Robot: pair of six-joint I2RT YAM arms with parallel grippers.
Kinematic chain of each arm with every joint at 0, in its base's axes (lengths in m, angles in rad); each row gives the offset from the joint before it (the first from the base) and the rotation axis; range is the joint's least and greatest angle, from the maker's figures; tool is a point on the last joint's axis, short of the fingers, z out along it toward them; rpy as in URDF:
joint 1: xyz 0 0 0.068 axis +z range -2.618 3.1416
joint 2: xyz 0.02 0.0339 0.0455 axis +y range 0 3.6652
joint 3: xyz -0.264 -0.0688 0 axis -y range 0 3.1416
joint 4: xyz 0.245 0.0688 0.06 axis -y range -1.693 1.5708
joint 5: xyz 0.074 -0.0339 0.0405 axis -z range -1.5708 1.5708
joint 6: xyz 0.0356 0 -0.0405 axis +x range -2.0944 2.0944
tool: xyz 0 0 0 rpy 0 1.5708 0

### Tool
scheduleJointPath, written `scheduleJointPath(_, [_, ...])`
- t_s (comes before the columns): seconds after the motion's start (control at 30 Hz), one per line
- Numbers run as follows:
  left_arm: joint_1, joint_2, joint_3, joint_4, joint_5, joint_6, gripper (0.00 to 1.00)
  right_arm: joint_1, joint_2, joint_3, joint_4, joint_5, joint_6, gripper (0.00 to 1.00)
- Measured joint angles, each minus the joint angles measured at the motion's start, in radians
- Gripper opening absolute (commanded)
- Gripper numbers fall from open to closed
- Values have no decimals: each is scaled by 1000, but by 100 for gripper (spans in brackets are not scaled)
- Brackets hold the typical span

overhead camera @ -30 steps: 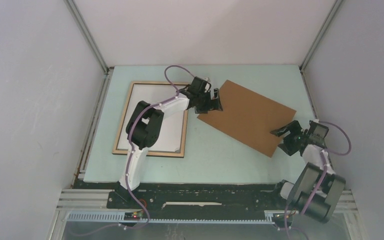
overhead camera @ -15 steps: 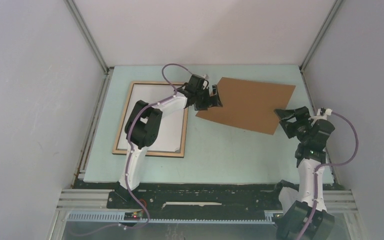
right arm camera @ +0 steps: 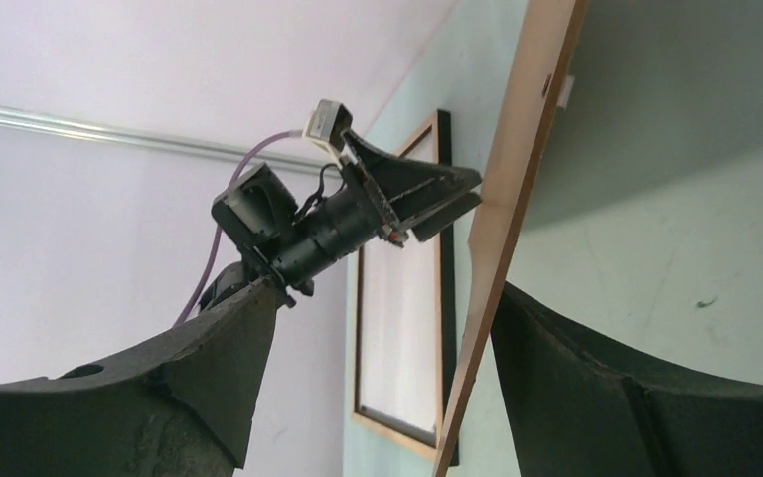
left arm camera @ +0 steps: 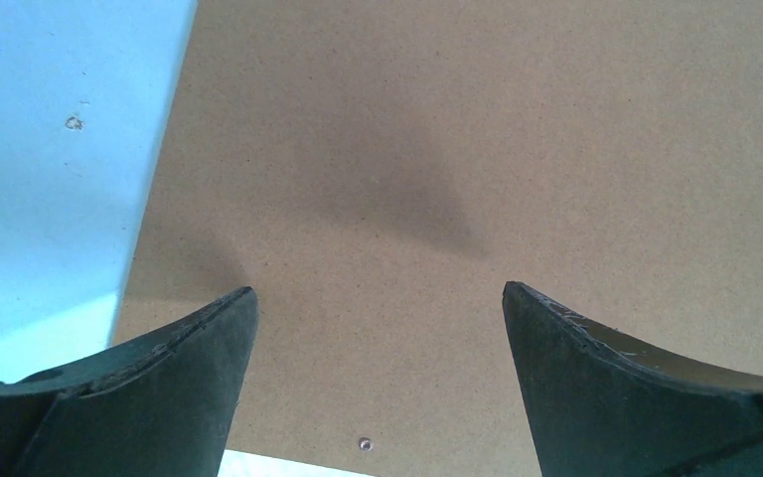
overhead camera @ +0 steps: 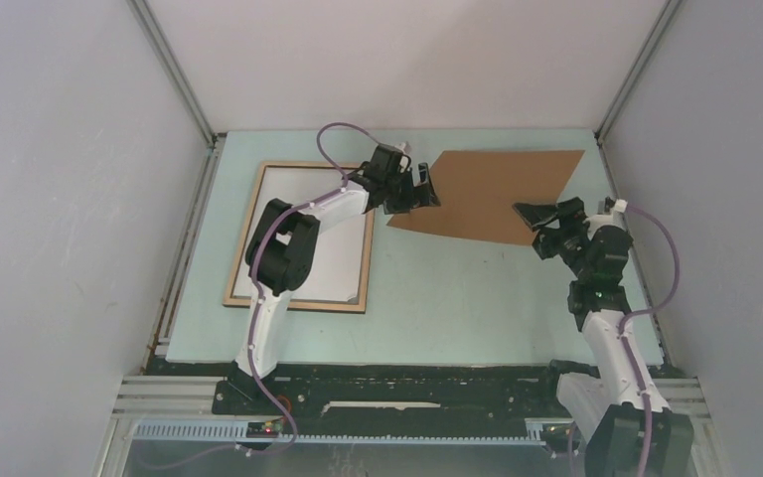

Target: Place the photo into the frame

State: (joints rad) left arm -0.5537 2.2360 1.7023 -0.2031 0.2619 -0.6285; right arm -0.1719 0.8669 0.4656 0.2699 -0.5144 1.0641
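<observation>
The frame (overhead camera: pixel 298 301), tan wood, lies flat at the left of the table. A white sheet (overhead camera: pixel 313 234) fills it, which looks like the photo's plain back; no printed side shows. Frame (right arm camera: pixel 397 425) and sheet (right arm camera: pixel 397 318) also show in the right wrist view. A plain brown backing board (overhead camera: pixel 497 194) is tilted up off the table. My left gripper (overhead camera: pixel 422 189) is open at the board's left edge, its fingers spread over the brown face (left arm camera: pixel 457 119). My right gripper (overhead camera: pixel 534 227) is open around the board's near right edge (right arm camera: pixel 517 169), which leans on one finger.
The table is light teal (overhead camera: pixel 437 298), with grey walls close on the left, back and right. A black base rail (overhead camera: pixel 407 383) runs along the near edge. The left arm (overhead camera: pixel 283 243) reaches over the frame.
The right arm has risen and swung left, lifting the board's right side off the table. The board has turned and now stands tilted. The left gripper shifted slightly toward the back.
</observation>
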Motion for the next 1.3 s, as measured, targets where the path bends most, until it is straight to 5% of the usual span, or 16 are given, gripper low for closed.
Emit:
scheduleJointPath(0.2, [0,-1,0,4,5,0,99,95,60,21,24,32,54,62])
scheduleJointPath(0.4, [-3,-3,-3,23,33,-3,99,142,47,172,-236,171,16,55])
scheduleJointPath(0.63, [-20,-28,-63,88,58,-3,99,119,-5,175,-364,250,-48,29])
scheduleJointPath(0.9, [-31,-190,-306,149,17,28,100,9,50,175,-371,124,-171,0])
scheduleJointPath(1.3, [-65,-720,-571,44,-208,52,100,-140,-38,195,-559,-167,-439,0])
